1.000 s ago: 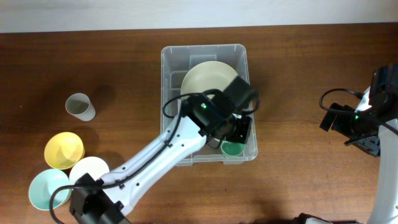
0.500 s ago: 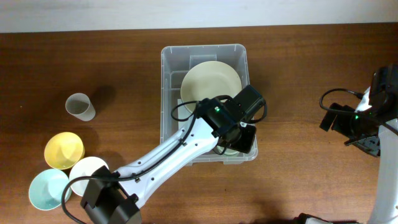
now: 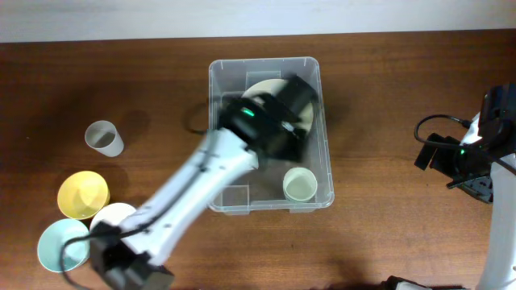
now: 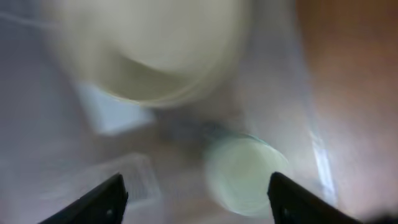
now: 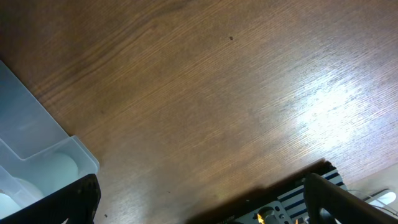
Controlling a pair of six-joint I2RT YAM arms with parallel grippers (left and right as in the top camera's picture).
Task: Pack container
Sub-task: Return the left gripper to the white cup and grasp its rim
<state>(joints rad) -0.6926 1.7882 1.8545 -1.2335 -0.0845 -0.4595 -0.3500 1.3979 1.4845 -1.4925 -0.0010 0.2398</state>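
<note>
Clear plastic, the container point(image 3: 214, 74) sits mid-tabletop point(image 3: 387, 72), with a cream plate point(image 3: 262, 87) at its back and a pale green cup point(image 3: 299, 184) upright in its near right corner. The overhead view hides what the blurred left wrist view shows: my left fingers point(image 4: 112, 194) spread wide and empty above the cup. My left arm point(image 3: 201, 173) slants from the near left edge over the container. My right fingers point(image 5: 78, 199) stand wide over bare wood at the right edge. A second ago my left fingers were down at the cup; now it stands free, and the wrist is nearer the plate.
</note>
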